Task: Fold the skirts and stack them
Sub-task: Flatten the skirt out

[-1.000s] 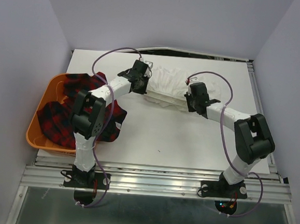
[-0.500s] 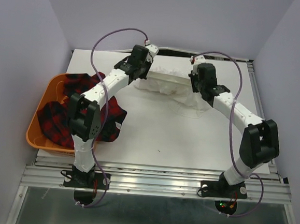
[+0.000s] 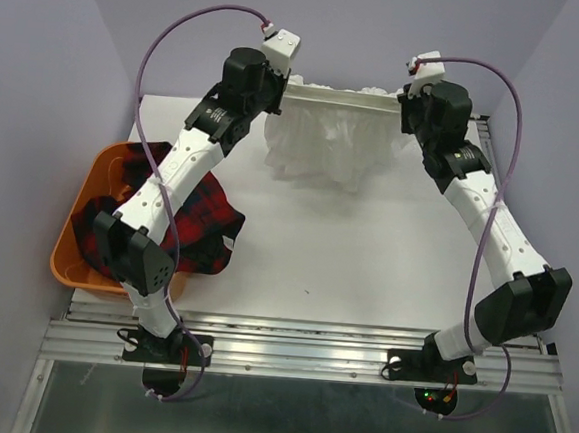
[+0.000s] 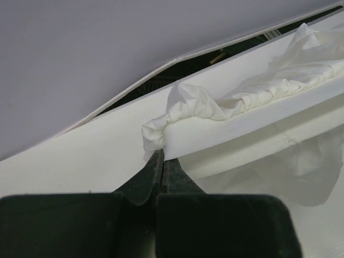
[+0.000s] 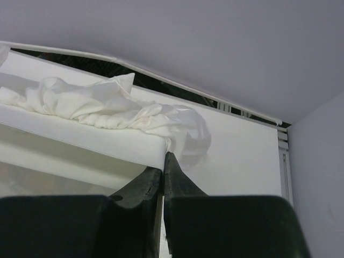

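Observation:
A thin white skirt (image 3: 325, 144) hangs above the back of the table, its waistband (image 3: 339, 96) stretched straight between my two grippers. My left gripper (image 3: 277, 82) is shut on the skirt's left corner (image 4: 156, 137), and my right gripper (image 3: 404, 97) is shut on its right corner (image 5: 177, 129). The ruffled tiers droop from the band toward the table. Red-and-black plaid skirts (image 3: 194, 219) lie at the left, partly in the orange basket (image 3: 71, 250) and partly spilled onto the table.
The white table (image 3: 366, 263) ends in a metal rail (image 3: 309, 353) at the near edge. Lilac walls (image 3: 37, 106) close in on the left, right and back. A dark gap (image 5: 123, 72) runs behind the table's far edge.
Both arms have risen and reached toward the back wall, lifting the white skirt off the table. Its waistband has been pulled taut and it has unfurled. The right gripper closed fully.

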You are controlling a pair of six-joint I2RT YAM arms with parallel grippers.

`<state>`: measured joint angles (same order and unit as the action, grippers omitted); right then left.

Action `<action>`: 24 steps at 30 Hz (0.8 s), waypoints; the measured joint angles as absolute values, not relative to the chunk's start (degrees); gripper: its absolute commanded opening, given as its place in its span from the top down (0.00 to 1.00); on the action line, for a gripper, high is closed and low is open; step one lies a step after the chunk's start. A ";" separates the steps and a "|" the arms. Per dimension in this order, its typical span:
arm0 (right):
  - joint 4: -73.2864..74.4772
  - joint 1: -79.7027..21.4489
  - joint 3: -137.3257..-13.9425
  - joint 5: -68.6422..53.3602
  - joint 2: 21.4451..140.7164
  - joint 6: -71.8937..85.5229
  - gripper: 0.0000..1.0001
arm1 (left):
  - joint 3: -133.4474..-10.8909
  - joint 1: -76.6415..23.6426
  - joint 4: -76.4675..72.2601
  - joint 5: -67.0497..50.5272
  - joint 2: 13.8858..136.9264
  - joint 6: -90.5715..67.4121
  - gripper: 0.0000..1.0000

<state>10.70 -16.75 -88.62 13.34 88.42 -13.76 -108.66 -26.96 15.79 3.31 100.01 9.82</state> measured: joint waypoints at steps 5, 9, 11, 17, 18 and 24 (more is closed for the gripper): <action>13.43 -16.75 -88.29 11.16 83.94 -13.74 0.99 | -103.48 -27.03 15.57 1.63 94.24 9.43 1.00; 14.52 -16.75 -88.03 10.07 82.50 -13.87 0.99 | -101.21 -27.05 15.59 0.36 91.96 9.04 1.00; 14.57 -16.75 -88.03 10.00 83.40 -14.20 0.99 | -101.21 -27.05 15.66 0.32 92.09 8.67 1.00; 14.46 -16.08 -91.22 10.13 93.19 -14.87 0.99 | -108.44 -27.03 16.16 1.74 100.38 7.75 1.00; 14.46 -15.57 -92.90 10.09 96.20 -14.85 0.99 | -110.37 -26.96 16.03 2.26 102.78 7.70 1.00; 15.88 -11.66 -109.60 9.85 113.16 -14.76 0.99 | -125.56 -26.35 14.17 5.43 120.03 7.75 1.00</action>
<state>15.88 -11.66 -109.60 9.85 113.16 -14.76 -125.56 -26.35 14.17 5.43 120.03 7.75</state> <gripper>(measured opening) 0.054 0.033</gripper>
